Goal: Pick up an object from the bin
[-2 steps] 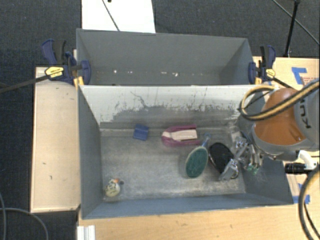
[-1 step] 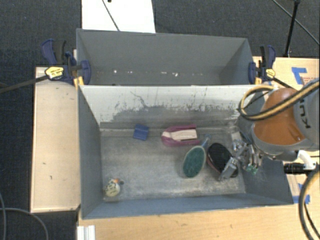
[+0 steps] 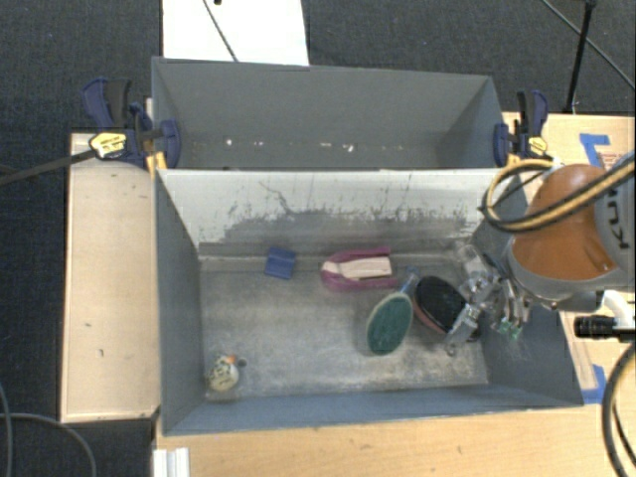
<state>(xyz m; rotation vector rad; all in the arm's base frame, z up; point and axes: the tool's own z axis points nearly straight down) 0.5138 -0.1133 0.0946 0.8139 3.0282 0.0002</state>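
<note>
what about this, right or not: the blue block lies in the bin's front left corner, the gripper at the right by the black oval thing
Not the corner: the camera view shows the blue block by the back wall of the bin, left of the pink thing. The gripper is at the right by the black oval thing.

This looks like a robot lab, not a home; a big robot arm [image 3: 568,238] with an orange cover reaches in from the right over a grey metal bin [image 3: 318,107]; black cables [image 3: 40,174] trail over the dark carpet [image 3: 60,28] on the left and the far side.
</note>
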